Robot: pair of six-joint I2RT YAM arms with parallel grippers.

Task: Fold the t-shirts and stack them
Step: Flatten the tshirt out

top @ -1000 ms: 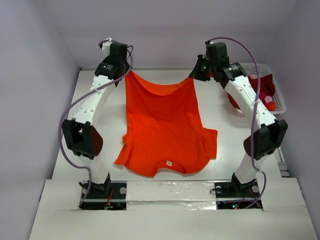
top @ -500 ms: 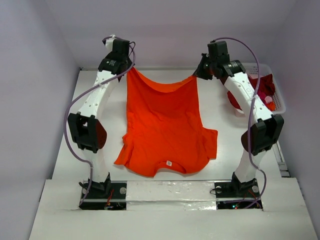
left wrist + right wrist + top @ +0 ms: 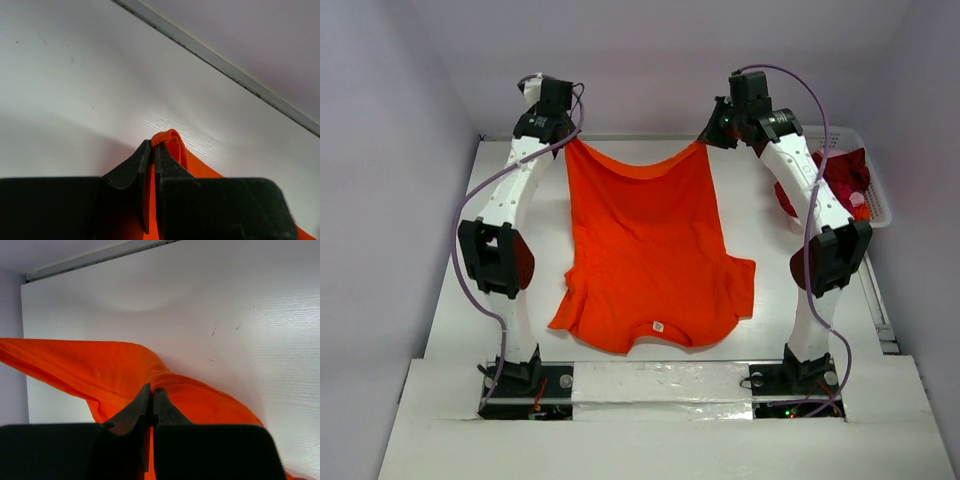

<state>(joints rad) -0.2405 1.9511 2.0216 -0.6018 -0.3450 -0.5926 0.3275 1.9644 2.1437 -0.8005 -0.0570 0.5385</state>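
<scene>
**Left fingers (image 3: 152, 148) and right fingers (image 3: 151, 390) pinch the orange t-shirt (image 3: 645, 240) by its hem**

Both pairs are clamped tight, each on one far corner of the cloth, with orange fabric bunched between the tips. Nearest the arm bases, the collar end with its white neck label (image 3: 658, 326) and both sleeves lie flat on the worktop (image 3: 760, 230). Farther back the cloth rises to the lifted hem, which sags between the two grips. At the far right, the dark red t-shirt (image 3: 850, 170) is heaped in the white basket (image 3: 883, 214).
</scene>
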